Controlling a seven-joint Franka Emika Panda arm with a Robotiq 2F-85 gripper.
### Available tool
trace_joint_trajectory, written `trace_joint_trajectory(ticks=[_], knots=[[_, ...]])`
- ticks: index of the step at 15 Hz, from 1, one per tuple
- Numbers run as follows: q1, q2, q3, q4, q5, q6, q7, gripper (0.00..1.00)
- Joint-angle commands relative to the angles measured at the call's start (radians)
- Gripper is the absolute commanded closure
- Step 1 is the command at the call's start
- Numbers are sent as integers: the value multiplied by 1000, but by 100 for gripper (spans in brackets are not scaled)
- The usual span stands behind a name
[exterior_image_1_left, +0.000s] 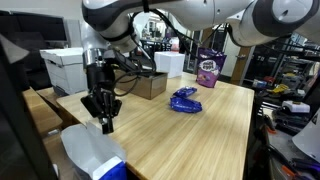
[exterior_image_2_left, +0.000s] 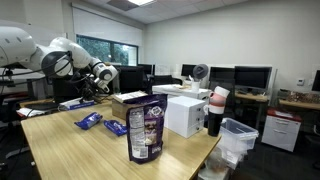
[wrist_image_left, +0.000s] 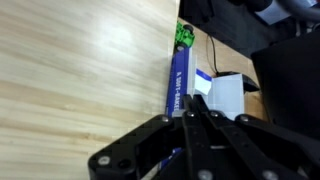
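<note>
My gripper hangs with its fingers pointing down over the near-left edge of the wooden table. The fingers are pressed together with nothing between them. In the wrist view the gripper sits over the table edge, above a long blue box and a white container beyond the edge. That white-and-blue container stands just below the gripper in an exterior view. The gripper also shows at the far end of the table. Blue snack packets lie mid-table, apart from the gripper.
A cardboard box, a white box and a purple bag stand on the table. A white bin stands beside it. The purple bag, blue packets, white box and cups show here too.
</note>
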Motion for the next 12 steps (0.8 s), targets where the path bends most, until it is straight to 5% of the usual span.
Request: trace_joint_trajectory(ticks=[1, 5, 9, 10, 12], knots=[[-33, 59, 48, 86, 64, -134, -11, 94], [-38, 73, 57, 100, 92, -145, 27, 94], [-13, 48, 26, 73, 80, -21, 83, 94], [-8, 39, 23, 63, 77, 18, 92, 69], [-1, 27, 24, 49, 74, 77, 100, 68]])
